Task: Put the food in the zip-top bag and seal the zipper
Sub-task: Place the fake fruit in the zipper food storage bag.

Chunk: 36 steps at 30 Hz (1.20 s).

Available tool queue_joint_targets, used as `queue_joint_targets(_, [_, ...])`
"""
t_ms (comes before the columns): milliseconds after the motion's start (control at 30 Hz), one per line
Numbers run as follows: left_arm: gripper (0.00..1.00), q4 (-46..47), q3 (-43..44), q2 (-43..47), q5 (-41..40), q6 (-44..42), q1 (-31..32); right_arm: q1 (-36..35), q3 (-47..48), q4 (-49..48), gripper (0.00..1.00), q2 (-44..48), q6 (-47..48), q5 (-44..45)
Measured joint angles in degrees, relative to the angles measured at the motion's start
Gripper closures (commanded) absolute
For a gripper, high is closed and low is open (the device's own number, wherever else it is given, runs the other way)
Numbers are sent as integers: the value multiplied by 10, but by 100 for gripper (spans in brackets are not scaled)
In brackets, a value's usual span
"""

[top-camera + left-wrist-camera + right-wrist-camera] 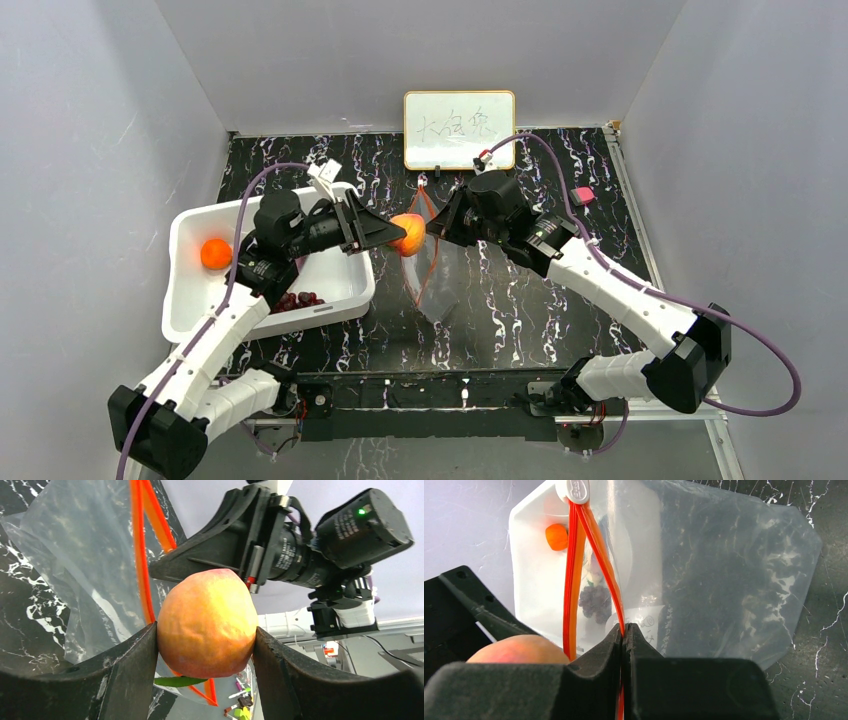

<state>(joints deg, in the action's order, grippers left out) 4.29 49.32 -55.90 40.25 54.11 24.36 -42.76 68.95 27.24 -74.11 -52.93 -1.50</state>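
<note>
My left gripper (pixel 398 234) is shut on an orange-pink round fruit (pixel 207 624), also in the top view (pixel 408 234), and holds it at the open mouth of the clear zip-top bag (pixel 440 280). My right gripper (pixel 624 629) is shut on one side of the red-orange zipper strip (pixel 596 550) and holds the bag's mouth up off the table. The two strips stand apart (pixel 139 555); a white slider (pixel 576 490) sits at their far end. Another orange fruit (pixel 215 253) and a dark grape bunch (pixel 298 299) lie in the white bin (pixel 190 300).
A small whiteboard (pixel 459 130) leans on the back wall. A pink object (pixel 582 195) lies at the far right of the black marbled table. The bin stands at the left, close behind my left arm.
</note>
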Motion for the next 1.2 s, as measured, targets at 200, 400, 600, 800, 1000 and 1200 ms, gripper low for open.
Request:
queue_joint_targets(200, [67, -26, -3, -13, -25, -27, 4, -3, 2, -2, 100, 0, 0, -1])
queue_joint_targets(400, [65, -85, 2, -29, -57, -62, 8, -10, 5, -1, 100, 0, -2, -4])
queue_joint_targets(600, [61, -128, 21, -37, -85, -88, 12, -14, 15, 4, 100, 0, -1, 1])
queue_joint_targets(800, [52, -156, 32, -45, -103, -100, 14, -21, 16, 4, 100, 0, -1, 0])
queue_joint_targets(1000, [28, -180, 40, -48, -115, -109, 17, -26, 18, 3, 100, 0, -2, -1])
queue_joint_targets(1200, [16, -190, 49, -47, -118, -111, 17, -26, 18, 3, 100, 0, -2, 1])
